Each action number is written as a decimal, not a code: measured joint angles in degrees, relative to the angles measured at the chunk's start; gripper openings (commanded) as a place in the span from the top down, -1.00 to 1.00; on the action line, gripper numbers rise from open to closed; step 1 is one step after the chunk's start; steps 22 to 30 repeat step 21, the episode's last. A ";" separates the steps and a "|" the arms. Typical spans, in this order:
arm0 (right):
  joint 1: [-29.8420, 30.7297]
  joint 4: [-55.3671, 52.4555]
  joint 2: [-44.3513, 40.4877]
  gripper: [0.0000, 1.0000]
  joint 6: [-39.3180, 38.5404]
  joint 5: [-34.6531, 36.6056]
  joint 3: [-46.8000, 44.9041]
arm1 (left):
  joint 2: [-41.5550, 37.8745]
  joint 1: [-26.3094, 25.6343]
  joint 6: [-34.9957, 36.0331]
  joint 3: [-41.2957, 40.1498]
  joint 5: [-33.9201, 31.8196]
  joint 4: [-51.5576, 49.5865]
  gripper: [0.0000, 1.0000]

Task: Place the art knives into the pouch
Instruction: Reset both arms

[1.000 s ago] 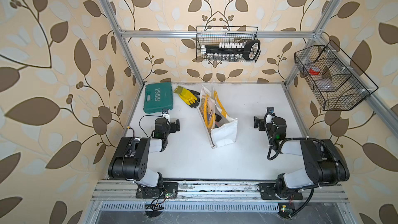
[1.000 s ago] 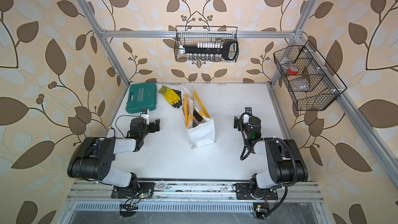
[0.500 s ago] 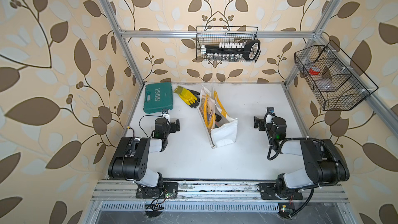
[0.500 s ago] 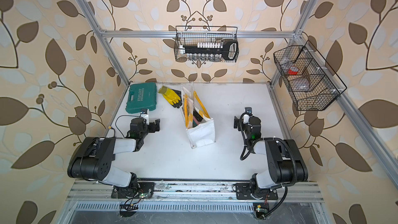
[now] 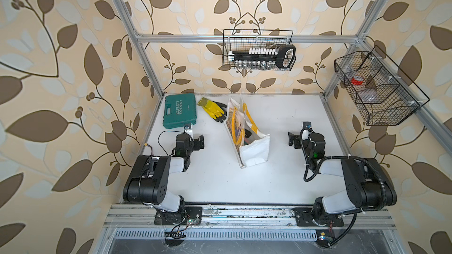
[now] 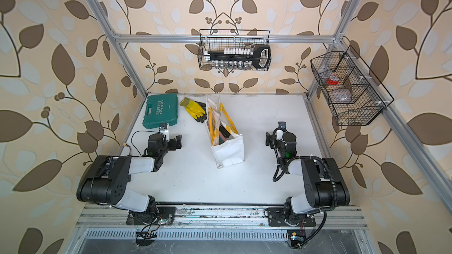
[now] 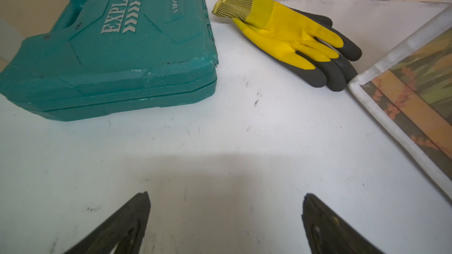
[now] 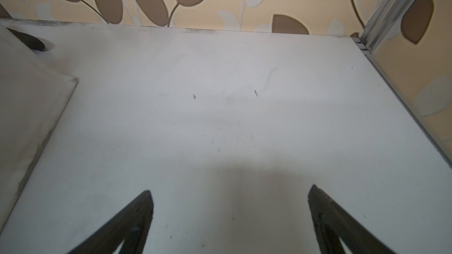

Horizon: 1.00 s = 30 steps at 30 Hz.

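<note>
Pouch (image 5: 254,152): upright mid-table (image 5: 220,179), mouth open, yellow handles up. Dark items (image 6: 224,131) lie inside; art knife cannot be told among them.
Left gripper (image 7: 226,199): fingers spread, empty, low over table near case (image 5: 179,111).
Right gripper (image 8: 230,196): fingers spread, empty, apart from pouch.
Glove (image 5: 212,108): between case and pouch, fingertips just beside pouch.

End effectors, left (image 7: 226,194) and right (image 8: 230,189), splayed
</note>
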 measured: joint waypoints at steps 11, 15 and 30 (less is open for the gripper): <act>0.17 0.28 0.00 -0.99 -0.09 -0.61 0.00 | -0.26 0.39 -2.01 -0.57 -3.39 1.49 -0.98; 0.11 0.24 0.00 -0.99 -0.09 -1.01 0.00 | -0.26 0.37 -1.44 0.17 -1.60 1.18 -0.98; 0.11 0.15 0.00 -0.99 -0.09 -1.22 0.00 | -0.22 0.37 -1.38 0.17 -0.55 -0.11 -0.98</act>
